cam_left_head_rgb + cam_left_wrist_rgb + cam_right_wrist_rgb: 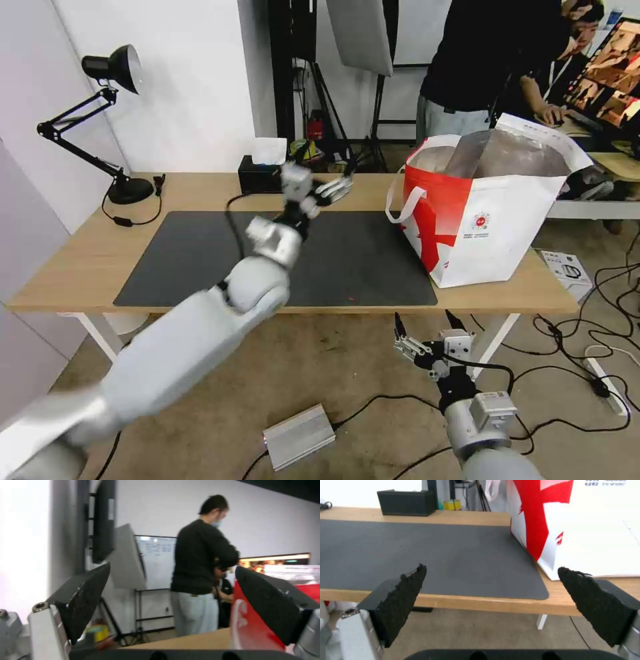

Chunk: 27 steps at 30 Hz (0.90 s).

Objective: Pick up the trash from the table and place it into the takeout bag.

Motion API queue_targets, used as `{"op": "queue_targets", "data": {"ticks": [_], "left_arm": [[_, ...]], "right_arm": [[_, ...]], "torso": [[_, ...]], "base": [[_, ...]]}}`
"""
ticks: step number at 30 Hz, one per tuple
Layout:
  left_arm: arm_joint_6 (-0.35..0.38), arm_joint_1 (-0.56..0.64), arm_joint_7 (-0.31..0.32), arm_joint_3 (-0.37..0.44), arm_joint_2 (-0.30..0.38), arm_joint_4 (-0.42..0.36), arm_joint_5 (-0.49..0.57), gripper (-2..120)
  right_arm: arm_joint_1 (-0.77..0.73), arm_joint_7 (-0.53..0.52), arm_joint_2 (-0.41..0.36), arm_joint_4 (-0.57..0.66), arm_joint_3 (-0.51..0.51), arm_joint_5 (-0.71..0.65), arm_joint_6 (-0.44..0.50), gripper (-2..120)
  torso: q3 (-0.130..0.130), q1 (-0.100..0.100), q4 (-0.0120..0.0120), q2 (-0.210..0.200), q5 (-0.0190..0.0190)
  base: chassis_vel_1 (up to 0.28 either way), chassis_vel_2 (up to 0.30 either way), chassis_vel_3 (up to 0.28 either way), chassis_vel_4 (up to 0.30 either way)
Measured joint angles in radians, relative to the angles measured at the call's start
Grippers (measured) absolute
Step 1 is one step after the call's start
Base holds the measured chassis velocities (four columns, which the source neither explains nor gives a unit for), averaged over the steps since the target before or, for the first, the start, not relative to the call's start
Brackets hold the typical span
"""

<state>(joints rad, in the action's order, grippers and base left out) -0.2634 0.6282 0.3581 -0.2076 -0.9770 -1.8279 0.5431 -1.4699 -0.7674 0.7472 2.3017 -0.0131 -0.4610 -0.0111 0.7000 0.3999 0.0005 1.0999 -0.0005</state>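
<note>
One dark mat (280, 260) on table (80, 267).

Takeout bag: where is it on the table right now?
In the head view the takeout bag stands upright at the table's right end, just past the dark mat's right edge.

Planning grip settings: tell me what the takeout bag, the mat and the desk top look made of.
Takeout bag: seems coated woven or laminated fabric, red-and-white print, stiff boxy sides; the silvery lining looks like foil.
Mat: dark grey and matte, thin with rounded corners; maybe felt or rubber, hard to tell.
Desk top: light wood grain, likely laminate or veneer; smooth with a low sheen.
</note>
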Motion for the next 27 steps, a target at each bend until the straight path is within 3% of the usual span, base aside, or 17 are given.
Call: {"op": "queue_targets", "data": {"ticks": [2, 5, 8, 14, 18, 27], "left_arm": [[0.001, 0.129, -0.014, 0.089, 0.026, -0.060, -0.045, 100], [-0.001, 0.199, -0.023, 0.137, 0.027, -0.081, -0.077, 100], [-0.011, 0.337, -0.032, 0.245, 0.009, -0.124, -0.127, 100], [-0.026, 0.465, -0.047, 0.317, -0.016, -0.166, -0.182, 100], [-0.052, 0.591, -0.048, 0.370, -0.071, -0.194, -0.252, 100], [-0.099, 0.749, -0.055, 0.454, -0.172, -0.220, -0.365, 100]], "right_arm": [[0.000, 0.000, 0.000, 0.000, 0.000, 0.000, 0.000, 100], [0.000, 0.000, 0.000, 0.000, 0.000, 0.000, 0.000, 100], [0.000, 0.000, 0.000, 0.000, 0.000, 0.000, 0.000, 100], [0.000, 0.000, 0.000, 0.000, 0.000, 0.000, 0.000, 100], [0.000, 0.000, 0.000, 0.000, 0.000, 0.000, 0.000, 100], [0.000, 0.000, 0.000, 0.000, 0.000, 0.000, 0.000, 100]], "torso": [[0.000, 0.000, -0.0004, 0.000, 0.0003], [0.000, 0.000, -0.0003, 0.000, 0.0004], [0.000, 0.000, -0.0005, 0.000, 0.0005], [0.000, 0.000, -0.0005, 0.000, 0.0005], [0.000, 0.000, -0.0006, 0.000, 0.0004], [0.000, 0.000, -0.0005, 0.000, 0.0006]], "base": [[0.000, 0.000, 0.000, 0.000], [0.000, 0.000, 0.000, 0.000], [0.000, 0.000, 0.000, 0.000], [0.000, 0.000, 0.000, 0.000], [0.000, 0.000, 0.000, 0.000], [0.000, 0.000, 0.000, 0.000]]}}
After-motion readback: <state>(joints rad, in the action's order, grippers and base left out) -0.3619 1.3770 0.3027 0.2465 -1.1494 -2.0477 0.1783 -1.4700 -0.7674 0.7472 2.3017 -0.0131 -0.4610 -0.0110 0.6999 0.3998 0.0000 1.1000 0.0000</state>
